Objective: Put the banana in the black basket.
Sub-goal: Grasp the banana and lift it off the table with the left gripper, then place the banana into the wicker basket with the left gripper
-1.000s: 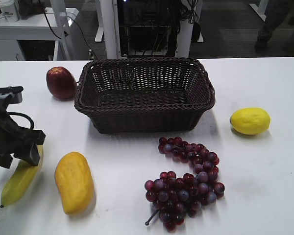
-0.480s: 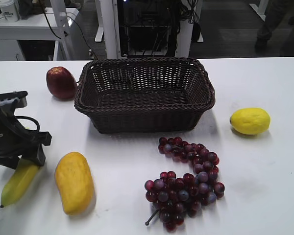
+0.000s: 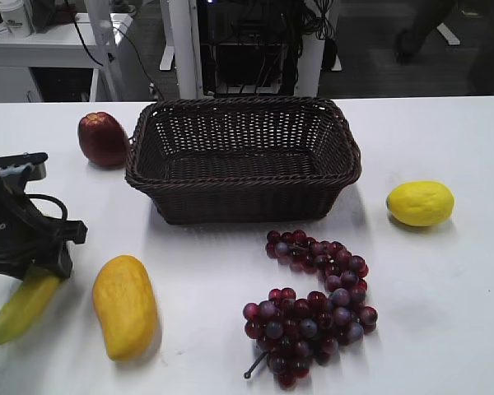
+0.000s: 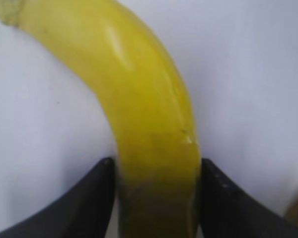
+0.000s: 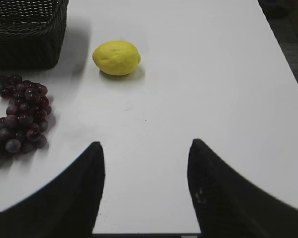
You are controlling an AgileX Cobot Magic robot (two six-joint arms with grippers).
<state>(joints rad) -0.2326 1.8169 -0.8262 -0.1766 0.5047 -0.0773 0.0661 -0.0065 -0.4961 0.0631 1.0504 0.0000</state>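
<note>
The yellow banana [image 3: 20,309] lies at the front left of the white table, its dark tip toward the front edge. My left gripper [image 3: 34,265] is closing on its upper end. In the left wrist view the banana [image 4: 154,114] sits between the two black fingers [image 4: 97,198], both close to it. The black basket [image 3: 247,202] stands empty at the back centre, well right of and beyond the banana. My right gripper [image 5: 146,145] is open and empty over bare table; it does not show in the exterior view.
An orange-yellow mango [image 3: 125,306] lies just right of the banana. A red apple [image 3: 103,138] sits left of the basket. Purple grapes [image 3: 313,304] lie in front of it, and a lemon [image 3: 420,203] lies to the right.
My left gripper came down onto the banana and began to close on it. The banana's lower end has swung a little to the left.
</note>
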